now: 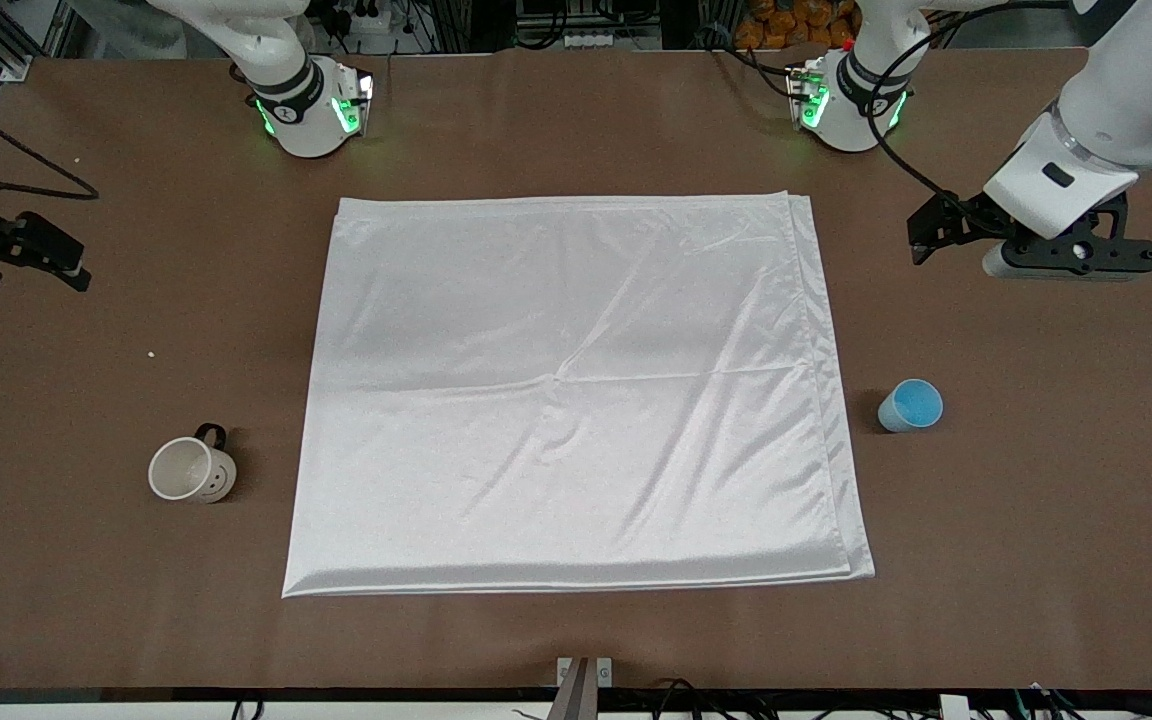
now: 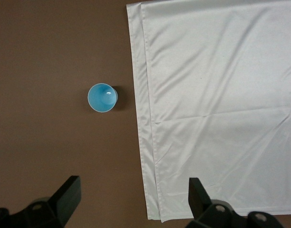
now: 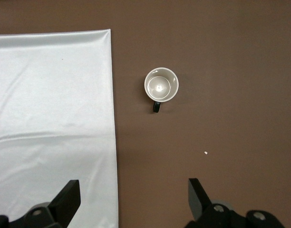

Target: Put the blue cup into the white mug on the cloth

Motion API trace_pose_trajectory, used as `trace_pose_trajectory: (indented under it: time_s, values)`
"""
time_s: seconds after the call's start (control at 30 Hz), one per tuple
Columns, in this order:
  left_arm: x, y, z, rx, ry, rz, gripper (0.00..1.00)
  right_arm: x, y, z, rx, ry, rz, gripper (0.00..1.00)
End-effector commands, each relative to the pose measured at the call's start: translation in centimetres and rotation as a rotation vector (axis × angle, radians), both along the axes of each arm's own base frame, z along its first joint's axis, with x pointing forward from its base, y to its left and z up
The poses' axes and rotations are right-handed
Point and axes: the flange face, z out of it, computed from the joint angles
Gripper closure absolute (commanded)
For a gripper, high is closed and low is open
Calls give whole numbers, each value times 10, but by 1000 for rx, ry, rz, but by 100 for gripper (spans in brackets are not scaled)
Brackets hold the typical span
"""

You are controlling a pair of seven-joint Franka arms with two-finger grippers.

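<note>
Much of both arms is cut off at the edges of the front view. The right gripper point(image 1: 21, 255) is seen only as a dark shape at the right arm's end of the tabletop point(image 1: 576, 130), and its spread cannot be judged there. In the right wrist view the jaws of the right gripper point(image 3: 134, 197) are shown wide open and empty, held above bare tabletop beside the cloth's edge. The left gripper point(image 1: 931, 240) is partly masked by its own wrist in the front view. In the left wrist view the left gripper point(image 2: 134, 195) is likewise seen with jaws fully apart, nothing held or touched, poised over the layered edge of the cloth point(image 2: 217, 104).

The blue cup point(image 1: 911, 405) is stood upright on the tabletop just beside the cloth point(image 1: 576, 390), toward the left arm's end. The white mug point(image 1: 192, 470) is stood upright off the cloth toward the right arm's end, slightly nearer the front camera than the cup.

The mug's small dark dots are shown only in the front view. Its cream interior point(image 3: 161, 85) and the cup's bright blue inside point(image 2: 102, 97) are seen straight down only from the wrists. A white speck point(image 3: 206, 153) is seen near the mug.
</note>
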Motion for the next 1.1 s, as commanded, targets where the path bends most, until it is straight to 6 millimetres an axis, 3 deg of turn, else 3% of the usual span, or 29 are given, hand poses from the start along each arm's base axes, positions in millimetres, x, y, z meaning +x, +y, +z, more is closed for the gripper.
trace_pose_trajectory:
  time_s: [0.0, 0.53, 1.07]
  values:
    - [-4, 1, 0, 17, -7, 22, 0, 0, 0, 2, 12, 4, 8, 0]
    - [-3, 0, -1, 16, -4, 21, 0, 6, -4, -11, 12, 23, 4, 0]
    - [-2, 1, -10, 22, 12, 21, 0, 18, -14, -70, 17, 56, -14, 0]
